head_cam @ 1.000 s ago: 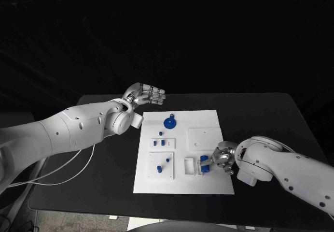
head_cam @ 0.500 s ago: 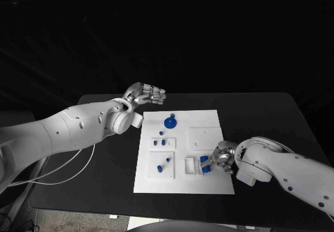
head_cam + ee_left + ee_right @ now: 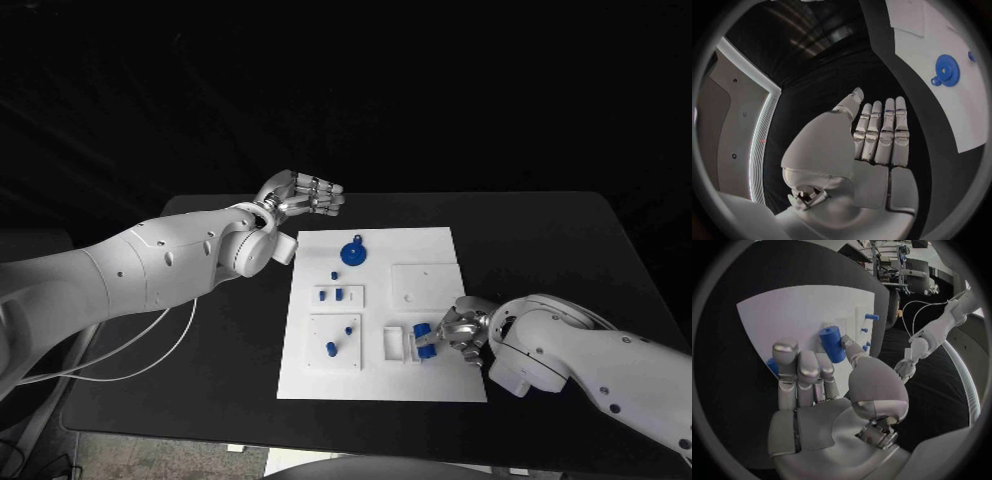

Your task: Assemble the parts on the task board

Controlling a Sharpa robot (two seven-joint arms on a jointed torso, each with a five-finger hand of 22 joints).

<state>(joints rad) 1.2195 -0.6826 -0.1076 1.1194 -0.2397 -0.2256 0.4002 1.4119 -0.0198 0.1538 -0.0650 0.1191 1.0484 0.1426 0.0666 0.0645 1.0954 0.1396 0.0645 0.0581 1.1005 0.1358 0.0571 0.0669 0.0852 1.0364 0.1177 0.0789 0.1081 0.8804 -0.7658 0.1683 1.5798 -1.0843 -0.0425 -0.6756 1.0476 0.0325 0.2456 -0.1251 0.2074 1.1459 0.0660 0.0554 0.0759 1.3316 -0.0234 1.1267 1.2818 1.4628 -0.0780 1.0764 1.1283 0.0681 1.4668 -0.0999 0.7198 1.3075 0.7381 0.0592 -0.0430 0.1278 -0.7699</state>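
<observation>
White task board [image 3: 433,250] lies mid-table on the black table [image 3: 548,240] in the head view. Left hand [image 3: 303,193] hovers off the board's far left corner, fingers extended side by side, holding nothing. Right hand [image 3: 459,330] sits over the board's near right part, fingers curled around a blue cylinder [image 3: 424,334] beside a white slot block [image 3: 394,342]. Blue gear [image 3: 351,252] lies on the far part of the board; small blue pegs [image 3: 333,294] stand in a middle-left recess, more blue pieces [image 3: 336,345] in the near-left recess.

Left wrist view: left hand [image 3: 870,150] flat, fingers [image 3: 889,130] straight and pressed together, empty, above the dark table beside the board; gear [image 3: 947,70] lies on the board.

Right wrist view: right hand [image 3: 826,400] pinches the blue cylinder [image 3: 832,344] between thumb and fingers [image 3: 798,375]; cylinder is tilted over the board [image 3: 786,315]. Contact with the board cannot be told.
</observation>
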